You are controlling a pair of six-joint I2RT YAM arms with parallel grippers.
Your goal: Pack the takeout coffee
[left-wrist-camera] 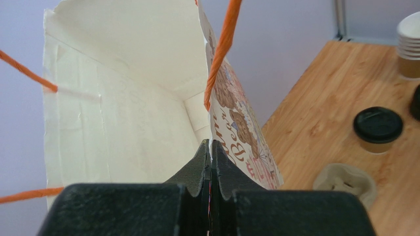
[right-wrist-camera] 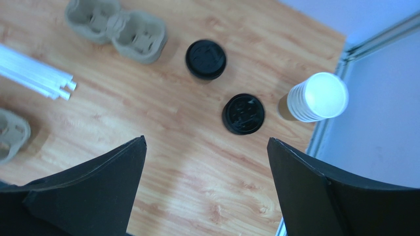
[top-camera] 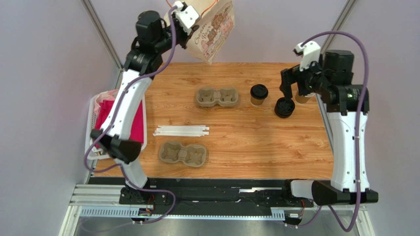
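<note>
The left jaws are shut tight on 1 edge of the paper bag, which hangs tilted in the air at the far side of the bench. It could slip or swing, and a cup put in could tip and spill. The right jaws are wide open, holding nothing. The takeout coffee stands on the bench beside an empty cup carrier. The bag looks empty.

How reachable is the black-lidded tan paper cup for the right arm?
Likely yes: the open, empty right gripper hovers near the black-lidded tan paper cup; a stack of black plastic lids sits beside it, nothing above.
</note>
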